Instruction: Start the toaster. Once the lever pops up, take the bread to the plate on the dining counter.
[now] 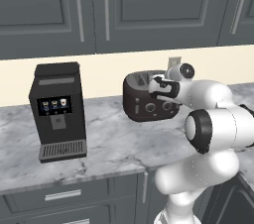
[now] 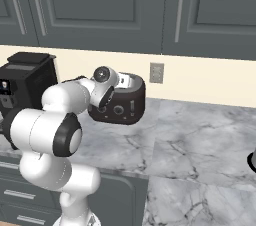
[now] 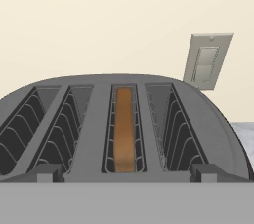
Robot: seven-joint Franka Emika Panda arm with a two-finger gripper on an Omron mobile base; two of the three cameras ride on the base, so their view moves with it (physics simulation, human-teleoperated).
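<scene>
The dark toaster (image 1: 141, 104) (image 2: 129, 101) stands on the marble worktop against the cream wall. In the hand view I look down onto the toaster top (image 3: 96, 119) at several wire-lined slots. The bread (image 3: 124, 129), a brown slice seen edge-on, sits deep in the slot right of centre. My gripper (image 1: 159, 89) (image 2: 107, 96) (image 3: 126, 172) hovers at the toaster's front upper edge. It is open, its fingertips (image 3: 49, 171) spread wide with nothing between them. The plate and the dining counter are out of view.
A tall black coffee machine (image 1: 57, 111) (image 2: 22, 82) stands left of the toaster. A wall switch (image 3: 207, 62) (image 2: 156, 73) sits behind the toaster. Grey upper cabinets (image 1: 99, 10) hang overhead. A dark object (image 2: 252, 160) shows at the worktop's right edge.
</scene>
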